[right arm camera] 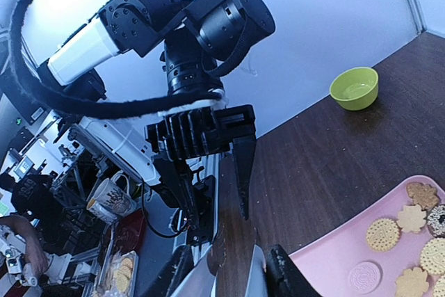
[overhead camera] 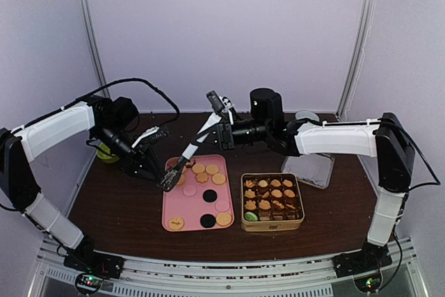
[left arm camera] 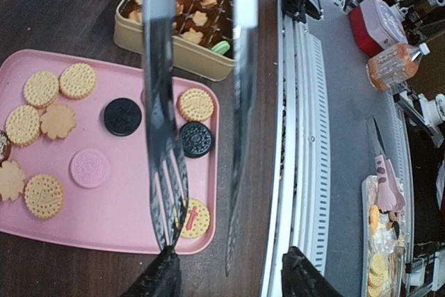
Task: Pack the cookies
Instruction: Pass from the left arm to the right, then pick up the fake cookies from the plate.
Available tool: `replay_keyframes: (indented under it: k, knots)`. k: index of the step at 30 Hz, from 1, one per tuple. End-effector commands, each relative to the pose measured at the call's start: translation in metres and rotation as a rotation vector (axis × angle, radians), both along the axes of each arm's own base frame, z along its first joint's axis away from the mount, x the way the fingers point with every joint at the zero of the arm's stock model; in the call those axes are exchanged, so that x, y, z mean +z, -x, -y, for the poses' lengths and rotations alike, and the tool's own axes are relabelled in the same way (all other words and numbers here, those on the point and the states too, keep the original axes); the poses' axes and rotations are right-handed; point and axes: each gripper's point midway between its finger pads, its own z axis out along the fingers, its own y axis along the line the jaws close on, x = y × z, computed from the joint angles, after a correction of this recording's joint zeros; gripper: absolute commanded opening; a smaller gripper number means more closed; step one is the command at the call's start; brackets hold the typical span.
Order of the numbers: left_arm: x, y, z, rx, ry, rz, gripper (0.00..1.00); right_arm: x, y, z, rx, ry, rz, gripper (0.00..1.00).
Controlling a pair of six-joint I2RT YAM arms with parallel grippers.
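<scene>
White-shelled arms [overhead camera: 59, 130], black joints, cables.

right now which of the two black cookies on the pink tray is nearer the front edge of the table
The black cookie in the pink tray's front row, between two tan cookies; the other black cookie lies further back, mid-tray.

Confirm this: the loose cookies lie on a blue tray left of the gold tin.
Not quite. The tray is pink, not blue, as the top external view shows. The loose cookies do lie on it, left of the gold tin.
</scene>
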Motion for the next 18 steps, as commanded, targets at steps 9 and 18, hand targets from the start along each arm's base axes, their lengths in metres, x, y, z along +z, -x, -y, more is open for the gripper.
replay_keyframes:
  k: [9, 18]
  knots:
    - [-0.002, -0.04, -0.025, 0.16, -0.173, 0.169, 0.98, 0.022, -0.016, 0.016, -0.183, 0.028, 0.178, 0.34]
    - [0.001, -0.063, -0.073, 0.332, -0.237, 0.182, 0.98, -0.002, -0.032, 0.012, -0.289, 0.123, 0.232, 0.34]
